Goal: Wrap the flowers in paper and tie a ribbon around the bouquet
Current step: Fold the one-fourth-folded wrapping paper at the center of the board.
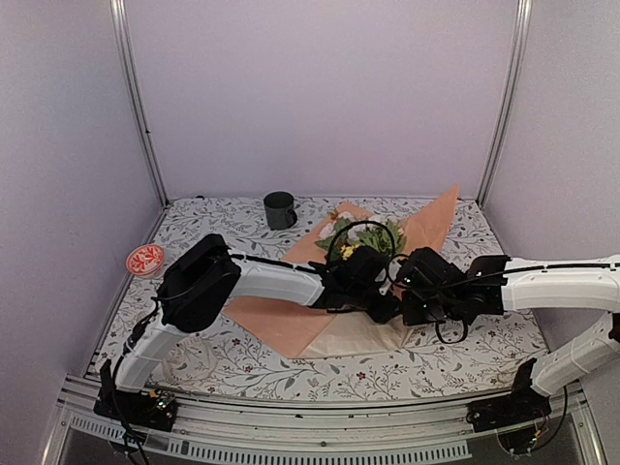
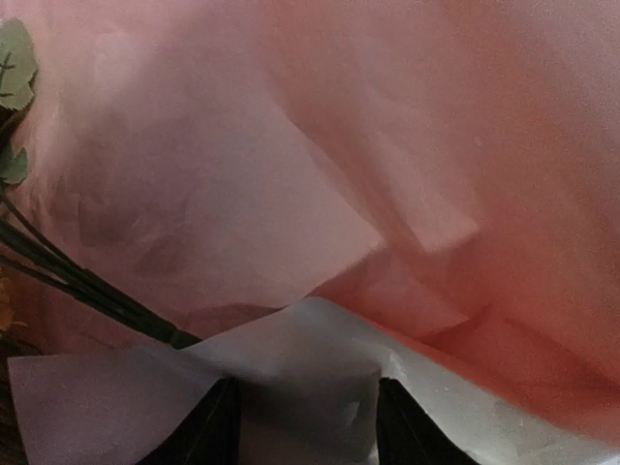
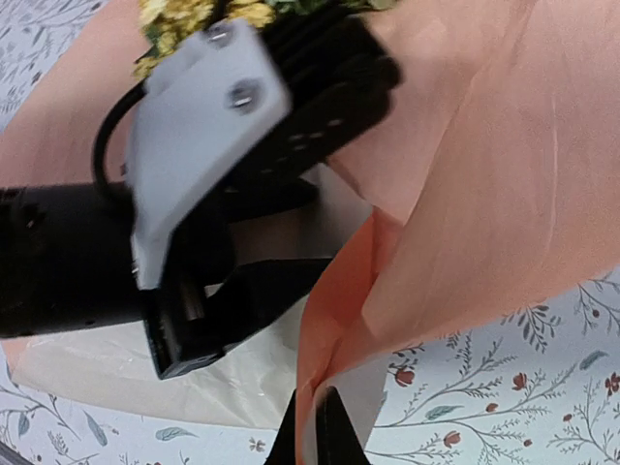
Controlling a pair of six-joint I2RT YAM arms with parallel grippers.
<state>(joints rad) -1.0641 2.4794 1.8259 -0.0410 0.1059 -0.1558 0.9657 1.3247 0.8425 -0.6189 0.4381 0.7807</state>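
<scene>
Wrapping in hand: right gripper (image 3: 315, 407), pressed together, is pinching an edge of the large thin peach-and-cream paper sheet (image 1: 281, 325) lying right of and nearer than the dark mug (image 1: 280, 209). Left gripper (image 2: 308, 387) is standing half-spread astride a cream fold. Yellow-and-white, green-stemmed flowers (image 1: 358, 232) are lying on the sheet. Next, likely: drawing the flap over the stems, gently.

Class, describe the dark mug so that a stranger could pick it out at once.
Start at the floral-patterned table and look to its far edge. Left of the peach paper and flowers stands the mug: the only dark upright cylinder, unlike the flat red-and-white dish at the left edge.
</scene>
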